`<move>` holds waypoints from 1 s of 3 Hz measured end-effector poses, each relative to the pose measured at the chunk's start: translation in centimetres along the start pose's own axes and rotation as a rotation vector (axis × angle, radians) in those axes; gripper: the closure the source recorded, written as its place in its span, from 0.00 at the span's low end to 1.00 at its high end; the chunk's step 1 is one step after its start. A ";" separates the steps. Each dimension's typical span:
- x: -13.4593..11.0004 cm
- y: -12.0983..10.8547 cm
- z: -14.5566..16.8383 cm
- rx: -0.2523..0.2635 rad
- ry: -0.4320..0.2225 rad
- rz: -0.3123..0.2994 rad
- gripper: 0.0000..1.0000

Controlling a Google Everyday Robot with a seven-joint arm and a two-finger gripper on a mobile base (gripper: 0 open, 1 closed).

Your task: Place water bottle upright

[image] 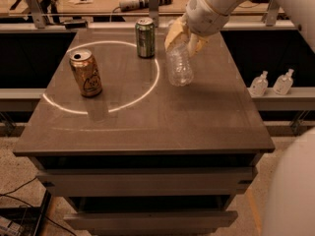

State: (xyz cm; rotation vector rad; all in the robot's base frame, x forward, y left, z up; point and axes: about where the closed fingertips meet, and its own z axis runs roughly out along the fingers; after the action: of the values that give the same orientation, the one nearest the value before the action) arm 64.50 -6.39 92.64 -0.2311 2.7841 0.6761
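The water bottle (179, 68) is clear and ribbed. It hangs slightly tilted right of the middle of the dark table (147, 127), with its base well clear of the tabletop. My gripper (185, 39) comes down from the upper right and is shut on the bottle's upper part. The yellowish fingers (173, 33) hide the cap and shoulder.
An orange can (86, 73) stands at the left and a green can (145, 37) at the back, both on a white ring of light (123, 104). Two small pump bottles (259, 84) sit on a ledge to the right. My white arm fills the lower right corner.
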 end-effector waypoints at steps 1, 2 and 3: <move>0.5 2.0 -3.3 -0.108 -0.119 -0.173 1.00; 1.1 3.1 -5.8 -0.208 -0.235 -0.305 1.00; 1.4 3.4 -7.9 -0.324 -0.348 -0.416 1.00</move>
State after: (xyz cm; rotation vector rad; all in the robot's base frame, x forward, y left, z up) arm 60.69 -7.19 100.42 -0.6638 2.1916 0.9459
